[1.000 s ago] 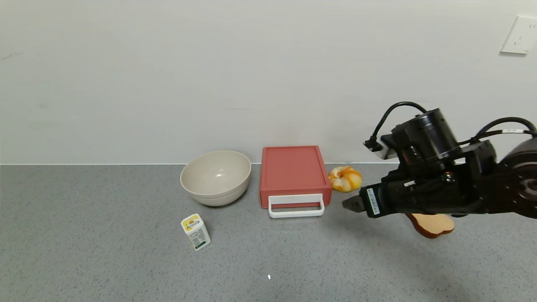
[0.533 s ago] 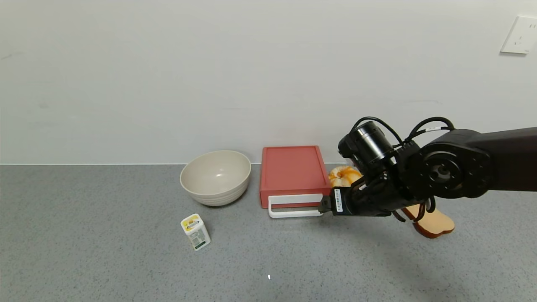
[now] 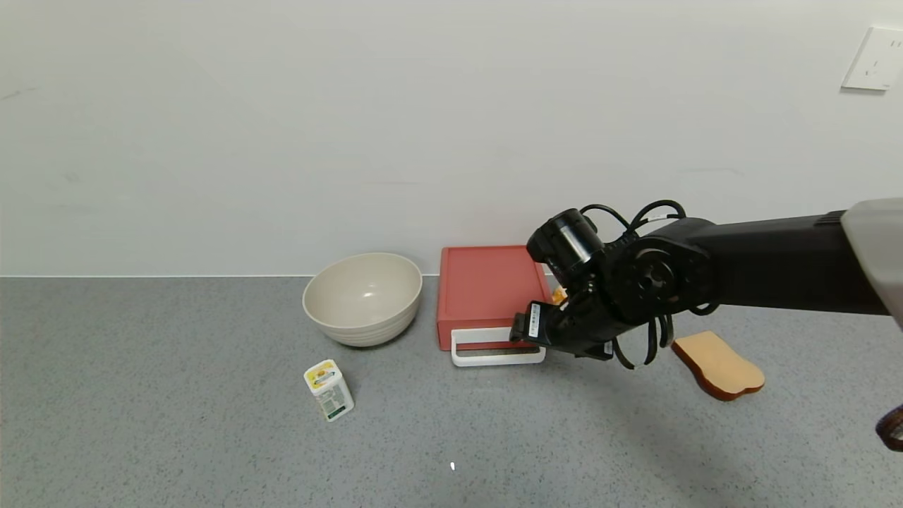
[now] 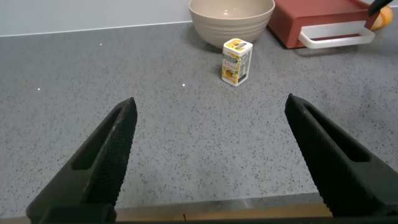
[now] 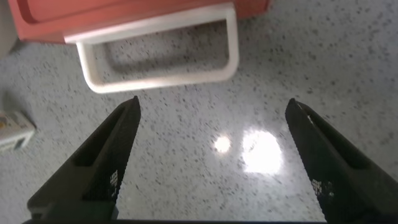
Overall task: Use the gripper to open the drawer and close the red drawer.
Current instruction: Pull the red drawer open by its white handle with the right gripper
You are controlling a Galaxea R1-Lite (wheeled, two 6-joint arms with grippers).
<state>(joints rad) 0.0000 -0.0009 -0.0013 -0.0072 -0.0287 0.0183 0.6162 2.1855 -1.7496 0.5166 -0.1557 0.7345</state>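
Note:
The red drawer [image 3: 492,289] stands against the back wall, its tray pushed in flush with the box. Its white loop handle [image 3: 497,349] sticks out in front, above the counter. My right gripper [image 3: 522,331] hovers over the handle's right end, tilted down. In the right wrist view the right gripper [image 5: 212,102] is open, nothing between its fingers [image 5: 112,158], and the handle [image 5: 158,56] lies just beyond the tips. My left gripper [image 4: 211,99] stays high over the counter's near edge, open and empty, with the drawer [image 4: 311,15] far off.
A beige bowl [image 3: 363,296] sits left of the drawer, and a small yellow-topped carton [image 3: 329,389] stands in front of the bowl. A toast slice [image 3: 718,365] lies to the right. An orange pastry [image 3: 559,293] is mostly hidden behind my right arm.
My right arm has swung left and forward, carrying its gripper from beside the toast to the handle's right end. The drawer has not moved.

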